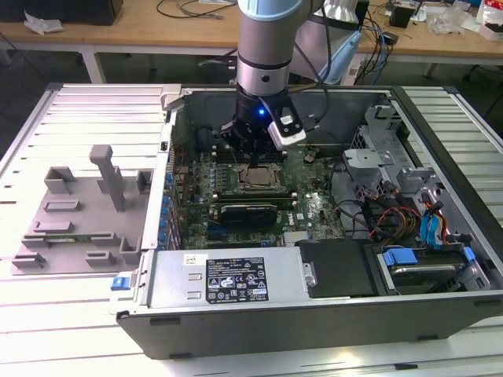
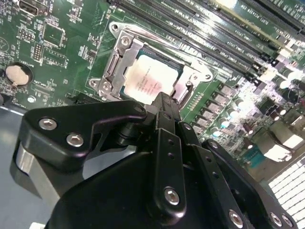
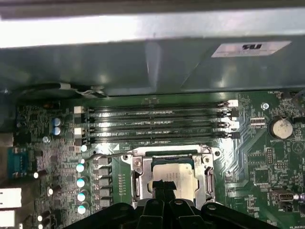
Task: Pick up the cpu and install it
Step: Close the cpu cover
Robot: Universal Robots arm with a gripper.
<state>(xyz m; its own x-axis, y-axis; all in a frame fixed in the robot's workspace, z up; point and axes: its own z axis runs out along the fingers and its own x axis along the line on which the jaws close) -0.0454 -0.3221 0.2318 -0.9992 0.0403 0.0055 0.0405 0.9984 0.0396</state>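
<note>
Here we see the gripper low over the motherboard, fingers drawn together, tips just above the cpu, which lies flat inside the socket frame.

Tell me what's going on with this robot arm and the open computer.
The arm's black gripper hangs inside the open grey computer case, just above the green motherboard. The small square silvery-topped cpu lies within the metal socket frame, directly beneath the gripper. A grey plastic tray sits outside the case, on the exterior view's left.
</note>
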